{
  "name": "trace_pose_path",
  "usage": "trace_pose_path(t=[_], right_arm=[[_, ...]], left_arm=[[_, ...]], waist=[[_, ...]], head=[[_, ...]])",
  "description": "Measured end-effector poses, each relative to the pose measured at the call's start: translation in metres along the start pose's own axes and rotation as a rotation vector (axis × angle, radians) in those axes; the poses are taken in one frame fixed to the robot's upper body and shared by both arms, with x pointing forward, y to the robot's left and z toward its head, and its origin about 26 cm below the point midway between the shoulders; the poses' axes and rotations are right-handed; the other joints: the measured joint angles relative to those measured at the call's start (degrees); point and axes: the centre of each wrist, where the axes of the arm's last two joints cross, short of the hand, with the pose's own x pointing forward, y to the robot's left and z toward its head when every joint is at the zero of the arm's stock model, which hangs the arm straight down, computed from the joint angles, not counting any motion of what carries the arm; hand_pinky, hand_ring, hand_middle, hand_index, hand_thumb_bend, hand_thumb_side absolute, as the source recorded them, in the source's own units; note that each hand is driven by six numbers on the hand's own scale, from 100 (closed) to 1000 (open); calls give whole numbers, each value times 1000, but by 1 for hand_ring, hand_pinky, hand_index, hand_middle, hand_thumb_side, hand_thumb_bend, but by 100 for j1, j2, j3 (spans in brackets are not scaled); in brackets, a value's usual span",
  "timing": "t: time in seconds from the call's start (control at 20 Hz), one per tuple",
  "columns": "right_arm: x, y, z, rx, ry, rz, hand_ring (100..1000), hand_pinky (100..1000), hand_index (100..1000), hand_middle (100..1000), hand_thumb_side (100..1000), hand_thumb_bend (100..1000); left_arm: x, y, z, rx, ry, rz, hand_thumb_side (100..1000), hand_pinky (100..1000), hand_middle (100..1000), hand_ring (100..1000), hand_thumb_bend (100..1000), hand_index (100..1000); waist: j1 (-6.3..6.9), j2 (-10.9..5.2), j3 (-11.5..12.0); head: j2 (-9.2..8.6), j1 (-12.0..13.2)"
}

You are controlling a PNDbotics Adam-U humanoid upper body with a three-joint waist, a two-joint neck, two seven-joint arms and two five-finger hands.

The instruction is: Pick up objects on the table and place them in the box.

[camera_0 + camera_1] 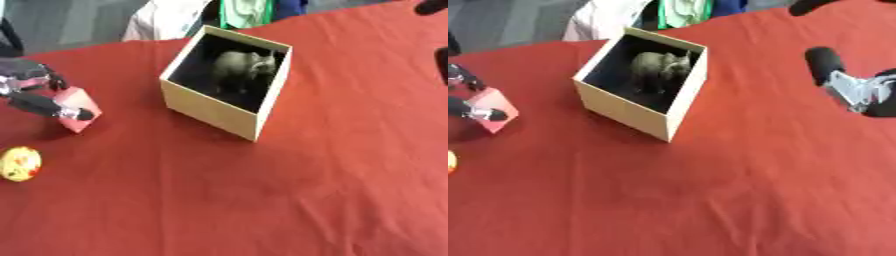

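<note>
A cream cardboard box (pixel 214 111) with a dark inside stands on the red tablecloth, and a grey animal figure (pixel 245 66) lies in it. At the far left my left hand (pixel 35 95) has its fingers and thumb curled round a red block (pixel 81 102), which sits just above or on the cloth. A yellow ball (pixel 19 163) with red marks lies near the left edge, below that hand. My right hand (pixel 859 87) hovers at the right edge, well away from the box, with its fingers straight.
The red cloth (pixel 289 190) covers the whole table. Beyond its far edge lie white and green fabric (pixel 219 15) and a grey floor.
</note>
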Motion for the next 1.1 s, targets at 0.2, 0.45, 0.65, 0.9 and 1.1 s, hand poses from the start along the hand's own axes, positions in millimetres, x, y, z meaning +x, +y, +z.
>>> trace_pose_path(t=[0.2,0.45,0.65,0.9,1.1], right_arm=[[0,1,0,1,1,-1,905,886,797,795,514,100],[0,1,1,4,3,-3,905,886,795,794,515,100],[0,1,1,4,5,-3,905,886,795,795,515,100],[-1,0,2,0,7,-2,904,886,795,794,516,100],[-1,0,2,2,9,-3,904,886,795,793,519,100]], left_arm=[[4,-2,-3,0,-8,-8,1000,832,623,786,641,850],[5,-1,-2,14,-1,-3,1000,807,610,774,633,844],[7,-3,-4,34,16,-1,1000,762,564,739,443,801],[8,-4,-5,63,38,13,497,699,543,707,239,772],[9,-3,-4,64,34,27,262,672,555,716,226,756]], waist=[[-1,9,1],[-1,14,7],[-1,27,-2],[-2,31,-6],[-2,31,3]], head=[[0,2],[0,28],[-36,46],[-40,47],[-40,47]])
